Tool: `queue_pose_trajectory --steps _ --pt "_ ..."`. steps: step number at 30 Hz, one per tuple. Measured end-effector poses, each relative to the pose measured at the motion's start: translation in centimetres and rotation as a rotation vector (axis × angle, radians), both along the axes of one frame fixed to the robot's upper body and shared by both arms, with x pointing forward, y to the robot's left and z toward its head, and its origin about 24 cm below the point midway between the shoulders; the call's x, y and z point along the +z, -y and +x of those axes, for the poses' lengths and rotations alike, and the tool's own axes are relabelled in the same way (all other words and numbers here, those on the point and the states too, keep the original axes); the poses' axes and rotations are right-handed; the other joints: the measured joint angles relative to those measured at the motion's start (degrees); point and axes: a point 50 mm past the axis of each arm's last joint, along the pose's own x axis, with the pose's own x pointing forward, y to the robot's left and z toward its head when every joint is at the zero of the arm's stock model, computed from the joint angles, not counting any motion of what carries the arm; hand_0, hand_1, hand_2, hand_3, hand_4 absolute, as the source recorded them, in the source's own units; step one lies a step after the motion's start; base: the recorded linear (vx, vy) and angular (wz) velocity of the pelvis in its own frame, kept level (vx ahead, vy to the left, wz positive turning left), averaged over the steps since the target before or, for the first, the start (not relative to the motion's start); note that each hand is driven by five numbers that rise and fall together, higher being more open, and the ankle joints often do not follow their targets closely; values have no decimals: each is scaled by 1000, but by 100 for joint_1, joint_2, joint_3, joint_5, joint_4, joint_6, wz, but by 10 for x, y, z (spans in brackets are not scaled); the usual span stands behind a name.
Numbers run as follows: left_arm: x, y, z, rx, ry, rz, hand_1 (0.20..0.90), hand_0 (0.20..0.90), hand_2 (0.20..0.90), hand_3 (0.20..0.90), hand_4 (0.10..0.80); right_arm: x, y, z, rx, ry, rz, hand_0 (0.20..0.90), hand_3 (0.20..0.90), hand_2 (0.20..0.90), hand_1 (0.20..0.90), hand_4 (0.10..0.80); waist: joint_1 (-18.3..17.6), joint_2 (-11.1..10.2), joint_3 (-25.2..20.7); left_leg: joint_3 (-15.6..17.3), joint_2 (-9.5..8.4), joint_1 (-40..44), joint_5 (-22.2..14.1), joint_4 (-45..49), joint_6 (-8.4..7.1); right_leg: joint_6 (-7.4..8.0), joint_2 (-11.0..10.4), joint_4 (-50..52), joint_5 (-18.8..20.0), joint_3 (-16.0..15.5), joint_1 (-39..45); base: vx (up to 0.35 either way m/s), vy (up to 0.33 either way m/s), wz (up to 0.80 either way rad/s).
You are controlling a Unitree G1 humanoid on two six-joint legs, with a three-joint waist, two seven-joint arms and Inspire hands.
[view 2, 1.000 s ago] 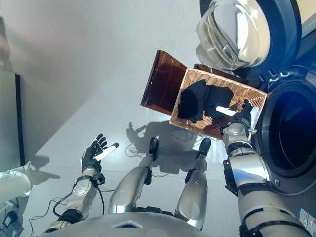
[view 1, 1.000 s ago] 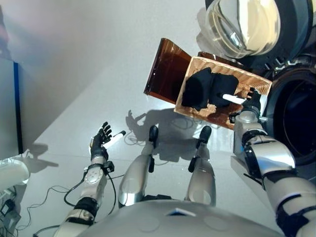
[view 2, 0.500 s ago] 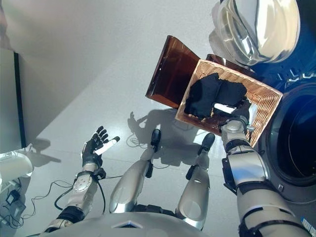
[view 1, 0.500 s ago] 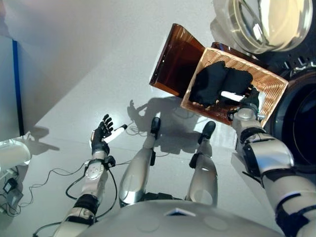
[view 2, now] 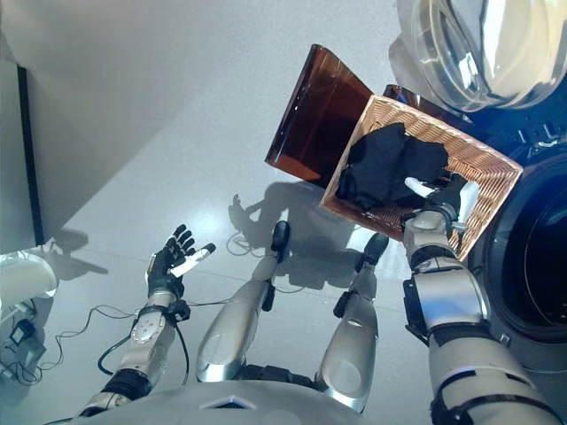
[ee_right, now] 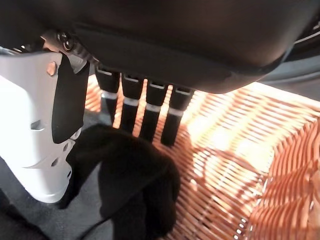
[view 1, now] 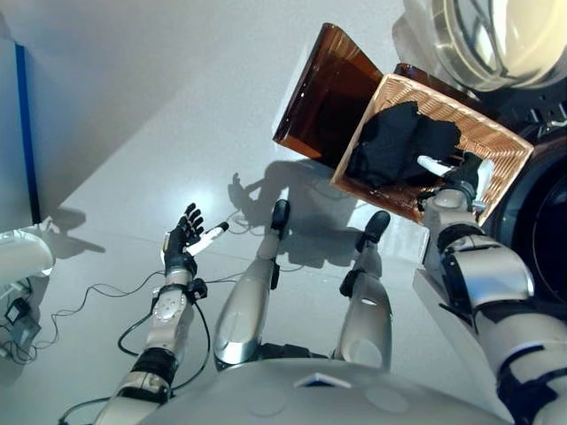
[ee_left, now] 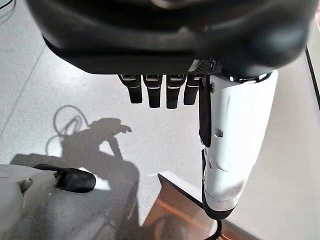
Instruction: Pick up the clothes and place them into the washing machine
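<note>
Right hand (view 2: 440, 205) sits inside the wicker basket (view 2: 485, 161), fingers straight and thumb spread — nothing held yet. The black clothes (view 2: 383, 164) lie heaped in the basket's half away from the washing machine (view 2: 540, 266), and in the right wrist view a fold of them (ee_right: 127, 185) lies just under the fingers (ee_right: 145, 112), perhaps brushing them; I cannot tell if there is contact.

I judge the step in hand to be the grab. To do it well I would push the hand deeper into the heap before curling, so fingers and thumb close round a thick fold and not a thin edge, and keep off the weave so nothing snags on the basket's floor.

Left hand (view 1: 184, 244) hangs over the floor (view 1: 133, 159), well apart from the basket, fingers relaxed and empty.

Hard to read: how many garments make up the heap — it shows as one dark mass. The machine's drum is cut off at the edge; its glass door (view 2: 469, 44) stands open beyond the basket. The brown stand under the basket sticks out on the side away from the machine.
</note>
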Motion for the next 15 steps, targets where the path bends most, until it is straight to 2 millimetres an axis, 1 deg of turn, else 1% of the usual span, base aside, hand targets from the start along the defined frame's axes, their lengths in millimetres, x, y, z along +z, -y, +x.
queue_pose_trajectory --steps 7,15 --pt "1 -1 0 0 2 2 900 900 900 900 800 -2 -8 3 22 1 15 200 200 200 200 300 11 5 2 1 -4 0 0 2 0 0 -5 0 0 1 0 0 0 0" --pt "1 -4 1 -1 3 13 900 900 900 900 800 -2 -8 3 19 6 22 200 200 200 200 300 5 6 1 6 -6 2 1 6 0 0 -10 0 1 6 1 4 -2 0"
